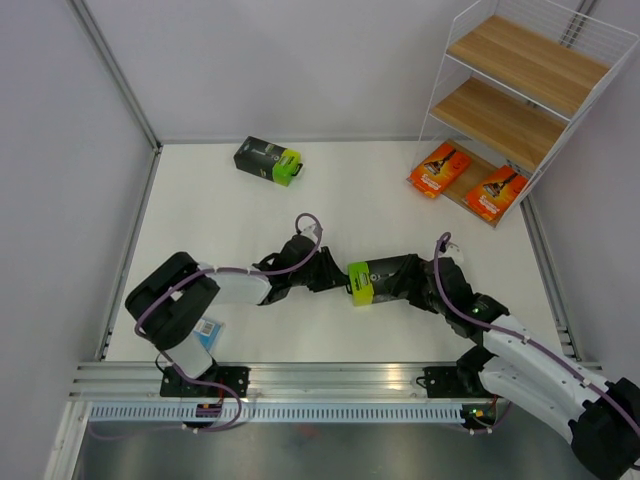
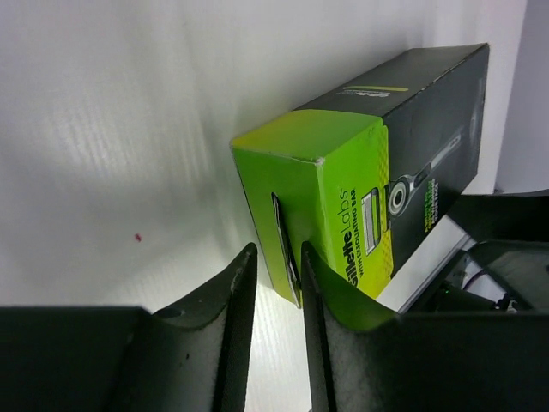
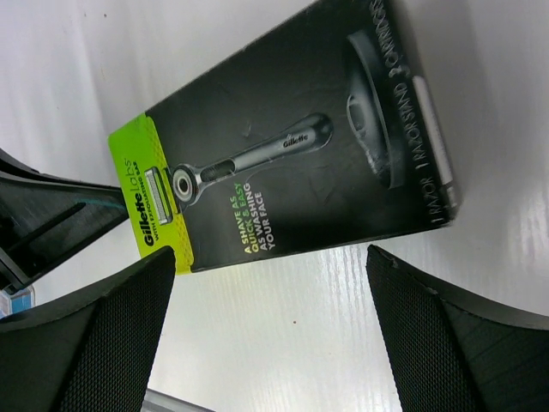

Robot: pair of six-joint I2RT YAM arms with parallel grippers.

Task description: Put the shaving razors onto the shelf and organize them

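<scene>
Black box [image 1: 385, 278]: left pincer [image 2: 277, 253] near-closed at end, hold unclear; right pincer [image 3: 270, 253] wide open.

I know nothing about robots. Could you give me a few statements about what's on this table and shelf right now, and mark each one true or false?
1. Two orange packs lie on the lowest board of the shelf. True.
2. A black box sits on the shelf's top board. False: both lie on the table, the near black box in the middle and the far black box toward the back wall.
3. The right gripper is open. True.
4. The green end of the near black box faces the right gripper. False: it faces the left gripper. The right gripper is at the box's black end.
</scene>
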